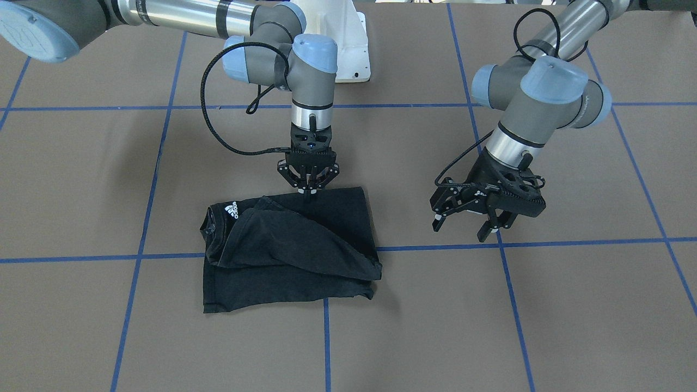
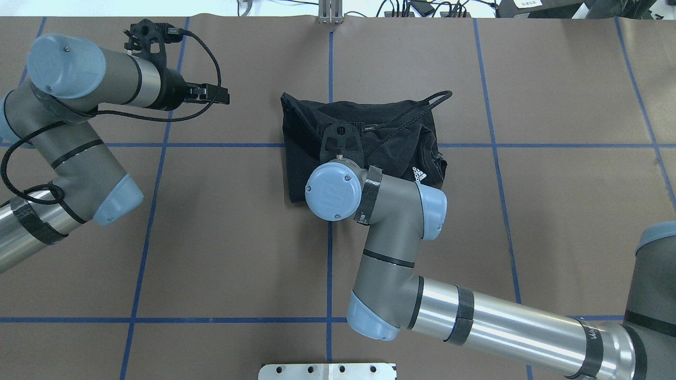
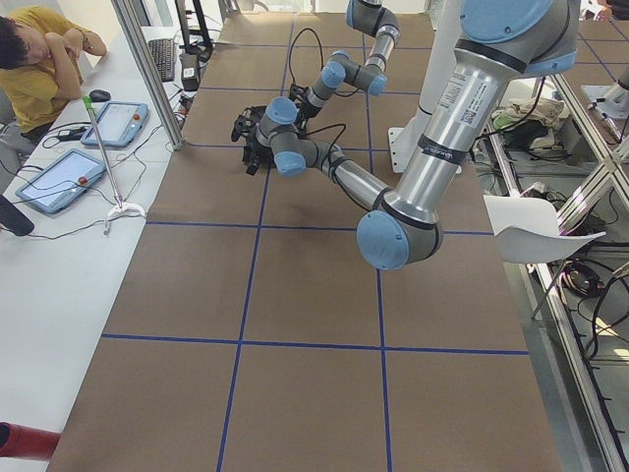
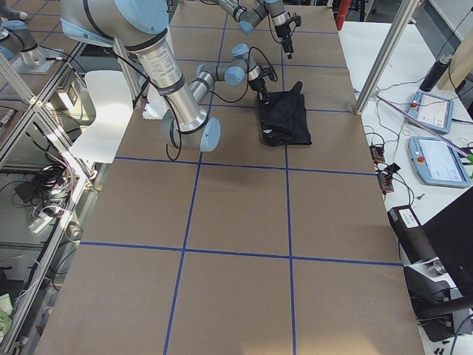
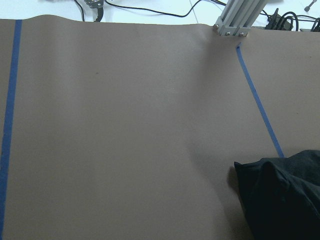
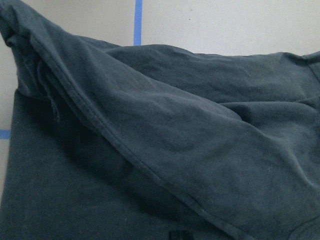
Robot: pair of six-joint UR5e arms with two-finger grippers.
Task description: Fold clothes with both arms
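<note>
Black T-shirt (image 1: 288, 256), long axis crosswise, collar toward robot's right

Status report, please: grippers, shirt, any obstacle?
Left gripper open, clear of the T-shirt. Right gripper shut on its robot-side edge. T-shirt partly folded, rumpled. Nothing in the way.

There is one black T-shirt (image 1: 288, 256), two robot arms (image 1: 310, 71) (image 1: 544, 92), two grippers (image 1: 309, 191) (image 1: 460, 231), one person (image 3: 39, 59), two tablets (image 3: 123, 123) (image 3: 59, 180) and one white chair (image 3: 541, 231).
</note>
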